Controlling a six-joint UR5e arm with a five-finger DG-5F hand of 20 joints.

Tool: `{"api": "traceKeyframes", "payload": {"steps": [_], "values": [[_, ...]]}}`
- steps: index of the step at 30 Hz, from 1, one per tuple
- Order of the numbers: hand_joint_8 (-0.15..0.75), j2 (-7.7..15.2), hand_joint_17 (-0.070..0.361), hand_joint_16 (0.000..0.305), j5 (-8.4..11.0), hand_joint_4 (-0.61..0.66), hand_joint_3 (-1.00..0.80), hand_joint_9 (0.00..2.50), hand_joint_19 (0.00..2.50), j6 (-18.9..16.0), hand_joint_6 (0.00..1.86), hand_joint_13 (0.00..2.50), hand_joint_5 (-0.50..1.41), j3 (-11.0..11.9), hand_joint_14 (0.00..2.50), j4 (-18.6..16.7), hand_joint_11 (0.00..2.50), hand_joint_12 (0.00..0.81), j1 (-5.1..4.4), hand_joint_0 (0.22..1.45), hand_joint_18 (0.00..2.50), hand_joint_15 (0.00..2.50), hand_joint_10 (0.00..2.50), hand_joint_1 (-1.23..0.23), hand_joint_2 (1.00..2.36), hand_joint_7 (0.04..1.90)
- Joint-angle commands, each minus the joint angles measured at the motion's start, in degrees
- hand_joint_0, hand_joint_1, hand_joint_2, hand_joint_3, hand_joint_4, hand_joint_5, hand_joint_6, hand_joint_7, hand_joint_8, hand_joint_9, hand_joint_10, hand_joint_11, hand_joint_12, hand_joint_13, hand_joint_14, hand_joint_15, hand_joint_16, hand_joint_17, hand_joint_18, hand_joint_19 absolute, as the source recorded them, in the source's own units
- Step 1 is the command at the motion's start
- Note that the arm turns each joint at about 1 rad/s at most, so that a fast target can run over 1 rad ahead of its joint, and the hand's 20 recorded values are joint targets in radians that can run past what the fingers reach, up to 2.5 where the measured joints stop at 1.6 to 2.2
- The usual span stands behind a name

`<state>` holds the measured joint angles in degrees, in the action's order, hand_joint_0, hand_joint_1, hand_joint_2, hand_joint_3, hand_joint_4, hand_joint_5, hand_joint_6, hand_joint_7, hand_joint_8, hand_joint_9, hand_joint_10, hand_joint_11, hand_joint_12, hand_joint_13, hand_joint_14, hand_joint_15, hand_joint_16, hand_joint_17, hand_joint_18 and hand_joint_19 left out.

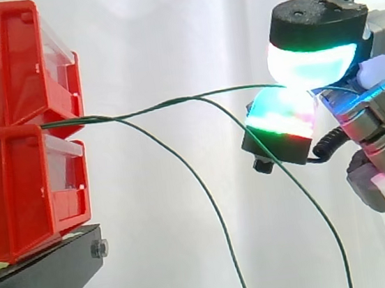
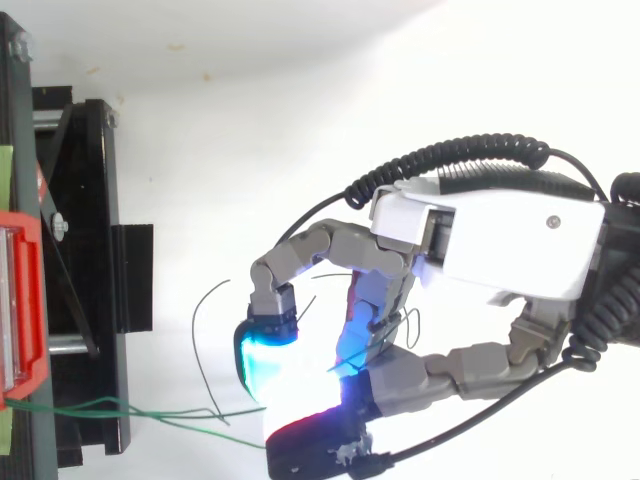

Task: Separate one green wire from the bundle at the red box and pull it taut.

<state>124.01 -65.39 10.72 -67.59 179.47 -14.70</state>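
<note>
The hand [image 2: 500, 235] pinches one green wire [image 1: 173, 102] between two glowing fingertips [image 1: 309, 63]. The wire runs nearly level, slightly wavy, from the stacked red bins [image 1: 1, 76] to the pinch. Other green wires [image 1: 304, 197] sag below it.

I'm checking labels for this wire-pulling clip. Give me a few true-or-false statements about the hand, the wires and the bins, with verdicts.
1. The hand pinches one green wire between two glowing pads. True.
2. Below it, other green wires droop. True.
3. The red bins stand side by side. False: they are stacked, one on the other.
4. The hand touches the red bins. False: it is apart from them, to their right in the side view.
</note>
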Motion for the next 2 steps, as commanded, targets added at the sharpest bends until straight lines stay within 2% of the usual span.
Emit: {"api": "traceKeyframes", "payload": {"steps": [1,2], "values": [[0.296,0.0,0.122,0.054,0.0,0.02,-0.07,1.45,0.68,0.0,0.91,1.48,-0.13,0.0,0.01,0.0,1.63,0.375,-0.16,0.65,1.03,1.6,0.01,-0.78,1.03,1.22],[0.294,0.0,0.122,0.054,0.0,0.02,-0.07,1.45,0.68,0.0,0.91,1.48,-0.13,0.0,0.01,0.0,1.63,0.374,-0.24,0.65,1.03,1.61,0.01,-0.78,1.03,1.22]]}}
